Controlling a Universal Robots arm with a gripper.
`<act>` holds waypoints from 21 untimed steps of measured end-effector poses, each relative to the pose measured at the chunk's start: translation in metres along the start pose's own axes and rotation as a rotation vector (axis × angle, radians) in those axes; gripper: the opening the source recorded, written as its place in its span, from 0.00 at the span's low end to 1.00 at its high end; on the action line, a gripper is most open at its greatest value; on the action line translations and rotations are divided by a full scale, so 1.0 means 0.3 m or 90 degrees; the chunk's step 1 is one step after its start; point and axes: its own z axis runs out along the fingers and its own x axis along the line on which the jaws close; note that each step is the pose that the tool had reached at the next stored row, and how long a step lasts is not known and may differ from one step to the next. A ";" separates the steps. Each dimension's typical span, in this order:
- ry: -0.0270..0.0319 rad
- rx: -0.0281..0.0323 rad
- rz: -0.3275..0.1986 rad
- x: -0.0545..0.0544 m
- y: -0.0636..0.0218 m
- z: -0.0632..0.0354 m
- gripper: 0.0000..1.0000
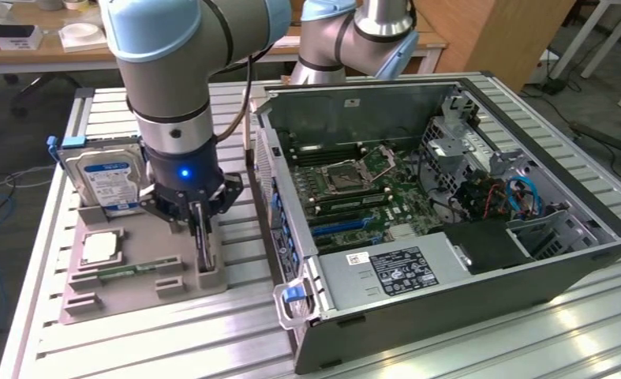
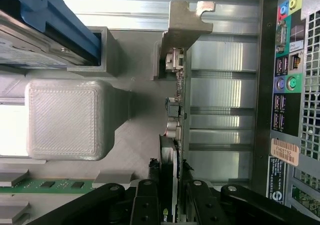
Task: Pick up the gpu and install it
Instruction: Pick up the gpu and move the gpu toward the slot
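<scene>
Exterior view: robot arm reaches straight down over a gray holder tray point(image 1: 131, 298) on the slatted metal table point(image 1: 162, 347). The tray lies at the exterior view's left, just beside the open computer case point(image 1: 521, 268).

- Gripper point(image 2: 171, 190): jaws part-way open and closed onto the gpu point(image 2: 179, 85). In the wrist view the black fingers point(image 2: 146, 200) sit one on each flat face of the card, against it, with the card edge-on between them.
- The gpu stands upright on its long edge in a slot at the tray's right side, the side nearest the case. Its bent metal bracket point(image 2: 186, 22) is at the end away from the fingers. Whether the card has lifted out of the slot I cannot tell.
- Hard drive point(image 1: 105, 178): silver, blue-white label, standing upright at the tray's far left corner, apart from the gripper.
- Processor chip point(image 1: 99, 247): lying flat on the tray's left part.
- Green memory stick point(image 1: 131, 270): lying in a groove of the tray, nearer than the chip and left of the gpu.
- Case lies on its side with the cover off. The motherboard point(image 1: 363, 189) is exposed, and the power supply point(image 1: 394, 272) sits at the near end.
- Wrist view: the case's rear port panel point(image 2: 287, 85) runs alongside the gpu, with a strip of table between them.
</scene>
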 end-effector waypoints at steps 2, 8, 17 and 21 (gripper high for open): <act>-0.0001 0.0002 0.000 0.000 0.000 -0.006 0.27; -0.0001 0.0011 0.000 -0.001 0.001 -0.031 0.27; -0.0001 0.0014 0.000 -0.002 0.001 -0.082 0.27; -0.0001 0.0015 0.000 -0.002 0.002 -0.107 0.27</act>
